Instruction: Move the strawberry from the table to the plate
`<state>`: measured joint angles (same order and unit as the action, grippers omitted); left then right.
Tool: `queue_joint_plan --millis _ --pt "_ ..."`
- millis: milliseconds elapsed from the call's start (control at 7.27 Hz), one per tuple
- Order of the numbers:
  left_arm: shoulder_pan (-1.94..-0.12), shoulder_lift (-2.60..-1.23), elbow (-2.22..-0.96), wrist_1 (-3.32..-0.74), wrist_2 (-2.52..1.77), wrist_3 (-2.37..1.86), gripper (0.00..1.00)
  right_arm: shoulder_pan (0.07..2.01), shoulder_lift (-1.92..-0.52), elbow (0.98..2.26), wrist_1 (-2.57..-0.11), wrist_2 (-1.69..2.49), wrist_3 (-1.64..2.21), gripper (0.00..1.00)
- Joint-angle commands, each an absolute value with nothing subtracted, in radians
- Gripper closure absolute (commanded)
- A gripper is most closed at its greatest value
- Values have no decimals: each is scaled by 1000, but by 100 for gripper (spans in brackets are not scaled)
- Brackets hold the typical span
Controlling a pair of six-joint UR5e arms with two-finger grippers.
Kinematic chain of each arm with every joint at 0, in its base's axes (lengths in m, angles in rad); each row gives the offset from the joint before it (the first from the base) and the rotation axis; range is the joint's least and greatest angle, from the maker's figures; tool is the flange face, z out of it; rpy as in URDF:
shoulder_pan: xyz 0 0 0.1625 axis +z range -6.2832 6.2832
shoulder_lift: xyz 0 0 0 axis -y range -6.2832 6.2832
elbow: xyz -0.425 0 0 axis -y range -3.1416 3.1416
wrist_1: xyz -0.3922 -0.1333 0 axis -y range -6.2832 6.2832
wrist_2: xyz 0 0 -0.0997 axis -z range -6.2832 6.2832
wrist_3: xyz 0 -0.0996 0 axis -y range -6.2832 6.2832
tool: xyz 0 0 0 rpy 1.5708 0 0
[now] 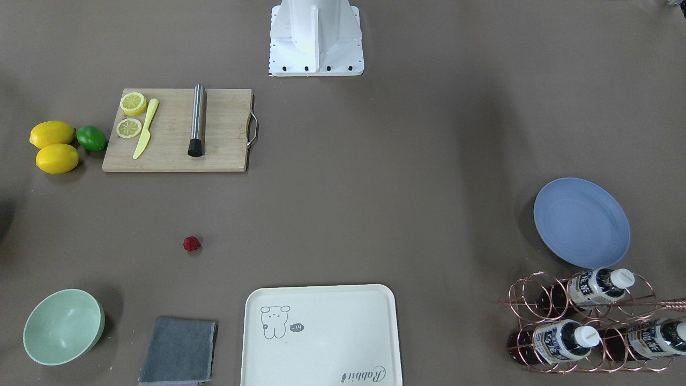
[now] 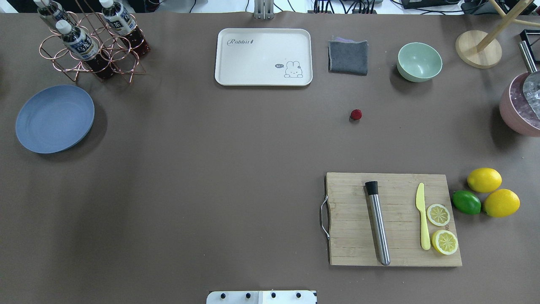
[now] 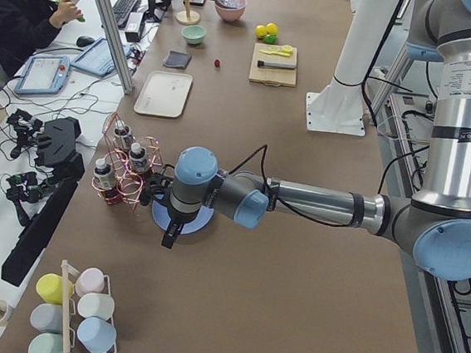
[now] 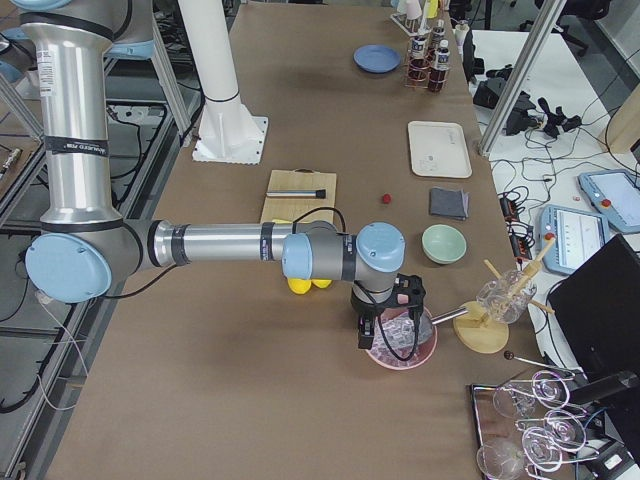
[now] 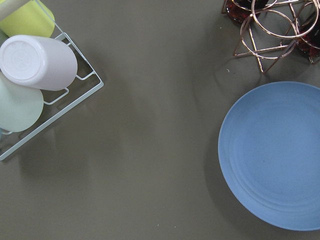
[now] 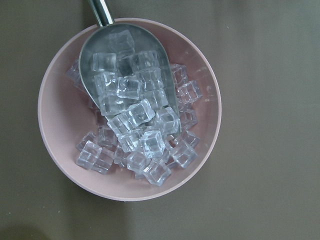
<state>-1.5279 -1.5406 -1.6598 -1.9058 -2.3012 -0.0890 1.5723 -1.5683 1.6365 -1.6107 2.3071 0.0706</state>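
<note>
The strawberry [image 1: 192,244] [image 2: 356,114], tiny and dark red, lies alone on the table [image 1: 375,187], between the cutting board and the mint bowl. Far across the table rests the blue plate [image 1: 581,222] [image 2: 55,118] [image 5: 275,155], with nothing on it. My left gripper [image 3: 171,235] hangs over the table at the plate's edge, seen only in the exterior left view; I cannot tell if it is open or shut. My right gripper [image 4: 368,335] hovers above a pink bowl of ice, seen only in the exterior right view; its state I cannot tell either.
A wooden cutting board [image 2: 392,219] carries a steel muddler, a yellow knife and lemon slices; two lemons and a lime [image 2: 466,202] lie beside it. A cream tray [image 2: 263,57], grey cloth [image 2: 347,57], mint bowl [image 2: 419,62], bottle rack [image 2: 90,42] and pink ice bowl [image 6: 127,107] line the far edge.
</note>
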Motion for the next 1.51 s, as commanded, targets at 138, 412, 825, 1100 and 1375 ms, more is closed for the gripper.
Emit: queue_joint_plan --millis 138,412,825,1100,1375 --pt "-1511 -1561 -1658 -1908 -2301 -84 2 1572 -1562 1637 -1611 2307 71 0" --pt "-1506 -1595 -1619 -1922 -2298 -100 2 1572 -1552 1635 -1611 2307 72 0" --pt "-1484 -1638 -1567 -2032 -2295 -95 2 1569 -1517 1651 -1608 2307 184 0" --pt "-1441 -1705 -1499 -2043 -2293 -97 2 1537 -1508 1649 -1557 2316 186 0" --pt "-1427 -1745 -1425 -2078 -2293 -100 2 1470 -1451 1641 -1540 2315 253 0"
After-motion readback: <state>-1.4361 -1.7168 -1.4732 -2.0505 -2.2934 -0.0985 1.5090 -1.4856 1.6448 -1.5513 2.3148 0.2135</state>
